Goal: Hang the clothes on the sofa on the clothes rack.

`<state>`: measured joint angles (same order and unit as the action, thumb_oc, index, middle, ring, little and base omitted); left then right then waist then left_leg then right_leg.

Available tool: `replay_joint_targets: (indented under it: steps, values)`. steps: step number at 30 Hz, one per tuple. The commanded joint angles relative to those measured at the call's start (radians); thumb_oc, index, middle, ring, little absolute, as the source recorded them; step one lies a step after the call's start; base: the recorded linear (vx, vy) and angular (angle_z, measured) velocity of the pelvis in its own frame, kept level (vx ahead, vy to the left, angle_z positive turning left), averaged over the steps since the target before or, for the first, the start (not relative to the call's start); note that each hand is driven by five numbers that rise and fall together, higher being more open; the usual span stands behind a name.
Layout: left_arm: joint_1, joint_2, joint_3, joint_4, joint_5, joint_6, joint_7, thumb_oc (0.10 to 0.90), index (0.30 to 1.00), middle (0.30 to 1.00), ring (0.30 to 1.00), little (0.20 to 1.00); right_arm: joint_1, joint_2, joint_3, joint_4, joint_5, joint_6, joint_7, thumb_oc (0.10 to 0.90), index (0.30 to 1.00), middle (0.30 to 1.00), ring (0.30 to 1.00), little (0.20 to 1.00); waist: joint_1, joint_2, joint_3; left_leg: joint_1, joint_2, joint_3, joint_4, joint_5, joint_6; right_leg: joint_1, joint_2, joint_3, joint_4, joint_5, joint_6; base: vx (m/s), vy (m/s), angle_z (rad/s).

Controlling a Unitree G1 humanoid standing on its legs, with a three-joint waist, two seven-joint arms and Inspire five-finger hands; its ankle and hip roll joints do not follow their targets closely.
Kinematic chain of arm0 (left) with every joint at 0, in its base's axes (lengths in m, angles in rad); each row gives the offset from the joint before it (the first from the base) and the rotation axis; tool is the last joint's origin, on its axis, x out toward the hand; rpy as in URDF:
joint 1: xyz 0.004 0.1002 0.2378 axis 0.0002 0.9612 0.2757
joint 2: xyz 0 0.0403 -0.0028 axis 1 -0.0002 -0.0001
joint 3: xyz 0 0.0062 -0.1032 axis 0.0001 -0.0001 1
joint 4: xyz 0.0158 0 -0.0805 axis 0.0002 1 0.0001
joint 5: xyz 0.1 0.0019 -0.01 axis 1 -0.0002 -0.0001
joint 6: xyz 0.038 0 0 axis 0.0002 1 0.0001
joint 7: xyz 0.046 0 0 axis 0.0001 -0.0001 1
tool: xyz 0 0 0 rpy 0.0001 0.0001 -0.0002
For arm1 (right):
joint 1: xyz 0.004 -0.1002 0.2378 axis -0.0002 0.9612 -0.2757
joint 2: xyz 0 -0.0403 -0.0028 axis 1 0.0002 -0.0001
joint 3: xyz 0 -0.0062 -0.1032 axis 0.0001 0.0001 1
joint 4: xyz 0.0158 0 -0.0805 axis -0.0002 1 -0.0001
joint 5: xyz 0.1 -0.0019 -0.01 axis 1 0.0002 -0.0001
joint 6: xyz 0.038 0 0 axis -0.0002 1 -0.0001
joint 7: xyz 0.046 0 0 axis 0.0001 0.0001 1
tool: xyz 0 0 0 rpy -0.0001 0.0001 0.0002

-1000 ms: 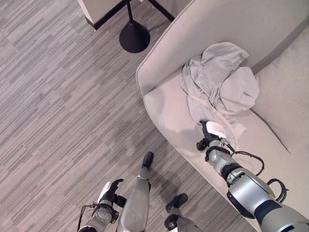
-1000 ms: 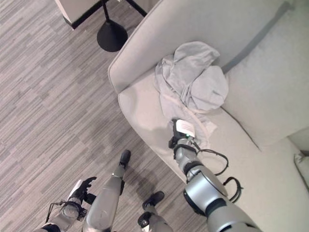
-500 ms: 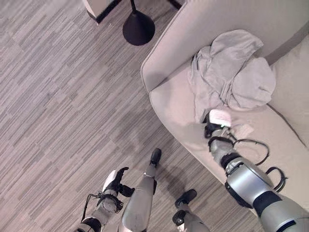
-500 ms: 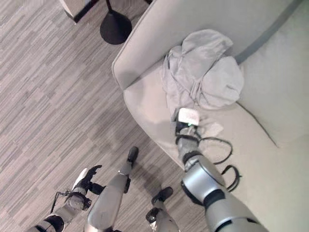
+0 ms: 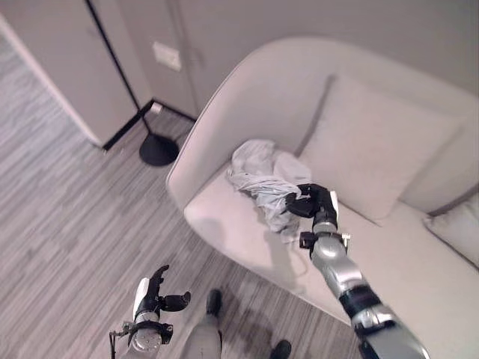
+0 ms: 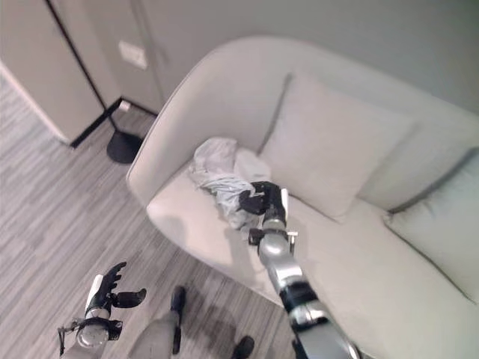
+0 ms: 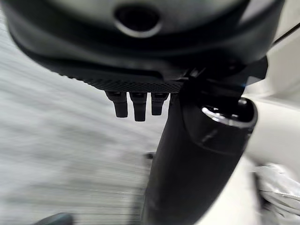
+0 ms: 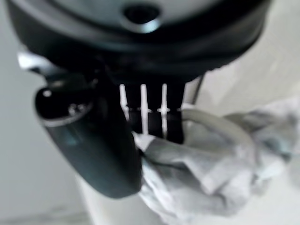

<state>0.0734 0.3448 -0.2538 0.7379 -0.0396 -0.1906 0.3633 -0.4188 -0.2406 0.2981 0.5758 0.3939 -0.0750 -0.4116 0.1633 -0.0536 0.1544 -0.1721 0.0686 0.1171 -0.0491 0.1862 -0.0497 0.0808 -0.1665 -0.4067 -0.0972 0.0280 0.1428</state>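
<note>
Gripping a bunched fold of the garment (image 5: 263, 182), with right hand (image 5: 312, 203) curled round cloth at the near edge of the heap; fingers (image 8: 154, 117) and thumb seen pinching pale fabric in the right wrist view. Left hand (image 5: 153, 291) low over the floor (image 5: 67, 224), relaxed and holding nothing.

Lying crumpled on the sofa (image 5: 239, 97) seat near its left armrest end, just beside a back cushion (image 5: 374, 142), most of the heap on the seat and only the pinched part raised.

Likely light, soft and limp: no stiffness to keep shape, so apt to sag and trail long below the grip once lifted. Not fragile, not heavy. Somewhat slippery perhaps, a thin fold apt to slide out of a loose pinch. Better taken by a thick gathered bunch, or by collar or shoulder seam if found, so as to drape over a rack arm without dragging.

Hard to tell what kind of garment: no collar, sleeve or hem clearly made out in the folds. Unclear how much cloth sits inside the grip, being hidden under the thumb. Rack (image 5: 133, 105) cut off, just a dark pole and round base (image 5: 158, 149) by the wall; top and hooks out of frame. Second cushion (image 5: 456, 228) cropped at the edge.
</note>
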Motion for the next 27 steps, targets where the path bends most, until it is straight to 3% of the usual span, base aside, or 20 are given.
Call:
replay_joint_targets:
  steps: [1, 7, 12, 16, 22, 27]
  values:
    - [-0.063, 0.017, -0.073, 0.031, -0.048, -0.01, -0.032, 0.8, 0.9, 0.9, 0.9, 0.9, -0.201, -0.025, 0.01, 0.031, 0.417, -0.147, 0.132, 0.4, 0.3, 0.3, 0.3, 0.3, 0.047, 0.002, -0.034, -0.025, 0.023, -0.053, 0.034, -0.106, -0.022, -0.065, -0.003, -0.019, 0.032, -0.039, -0.012, 0.04, -0.043, -0.31]
    - [-0.036, -0.013, -0.078, -0.05, -0.096, 0.0, -0.072, 0.8, 0.9, 0.9, 0.9, 0.9, -0.25, 0.01, -0.001, -0.1, 0.577, -0.191, 0.148, 0.4, 0.3, 0.3, 0.3, 0.3, 0.051, 0.012, -0.097, 0.034, 0.035, -0.034, -0.001, -0.098, -0.028, -0.026, 0.003, -0.017, 0.023, -0.041, -0.012, 0.03, -0.007, -0.14]
    - [-0.028, -0.01, -0.093, -0.116, -0.089, 0.0, -0.071, 0.8, 0.9, 0.9, 0.9, 0.9, -0.447, 0.018, -0.041, -0.153, 0.629, -0.263, 0.111, 0.4, 0.3, 0.3, 0.3, 0.3, 0.073, 0.01, -0.143, 0.067, 0.045, -0.023, -0.017, -0.094, -0.032, -0.001, 0.008, -0.009, 0.017, -0.048, -0.016, 0.03, 0.005, -0.03]
    - [-0.048, 0.023, -0.061, -0.18, -0.025, 0.003, 0.008, 0.8, 0.9, 0.9, 0.9, 0.9, -0.622, -0.04, -0.082, -0.221, 0.611, -0.345, 0.038, 0.4, 0.3, 0.3, 0.3, 0.3, 0.088, -0.012, -0.171, 0.071, 0.045, -0.028, -0.023, -0.094, -0.035, 0.008, 0.014, -0.015, 0.017, -0.053, -0.021, 0.01, -0.002, 0.02]
    - [-0.062, 0.062, -0.022, -0.221, 0.061, 0.004, 0.094, 0.8, 0.9, 0.9, 0.9, 0.9, -0.726, -0.087, -0.066, -0.254, 0.578, -0.374, -0.004, 0.4, 0.3, 0.3, 0.3, 0.3, 0.087, -0.026, -0.183, 0.071, 0.043, -0.032, -0.023, -0.096, -0.036, 0.01, 0.016, -0.017, 0.019, -0.052, -0.02, 0.0, 0.0, 0.0]
    - [-0.093, 0.099, 0.033, -0.255, 0.123, -0.026, 0.235, 0.8, 0.9, 0.9, 0.9, 0.9, -0.781, -0.122, -0.025, -0.284, 0.569, -0.395, -0.011, 0.4, 0.3, 0.3, 0.3, 0.3, 0.077, -0.033, -0.189, 0.075, 0.042, -0.032, -0.024, -0.1, -0.037, 0.009, 0.017, -0.013, 0.021, -0.053, -0.019, 0.0, 0.0, 0.0]
